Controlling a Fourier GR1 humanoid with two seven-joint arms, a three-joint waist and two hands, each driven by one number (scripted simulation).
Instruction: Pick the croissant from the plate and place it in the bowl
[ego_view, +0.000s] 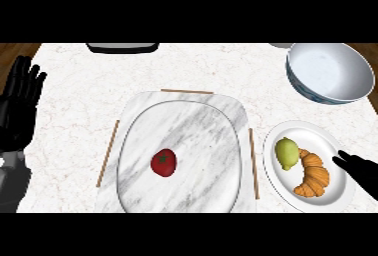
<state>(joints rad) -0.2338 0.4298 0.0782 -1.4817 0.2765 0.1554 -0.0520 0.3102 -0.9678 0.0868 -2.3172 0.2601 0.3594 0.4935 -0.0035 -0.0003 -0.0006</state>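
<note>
An orange-brown croissant (314, 177) lies on a small white plate (332, 200) at the right, beside a yellow-green lemon (287, 153). A blue-rimmed white bowl (329, 71) stands at the far right corner of the counter, with nothing in it. My right hand (357, 167) comes in from the right edge, its fingertips just right of the croissant over the plate's rim, apart from it. Only its fingers show. My left hand (19, 107) rests open at the left edge, fingers up.
A large marble platter (207, 125) sits on a marble board (229, 102) with wooden edge strips in the middle, holding a red tomato (164, 162). A dark object (122, 47) lies at the counter's far edge. The wooden floor shows beyond the corners.
</note>
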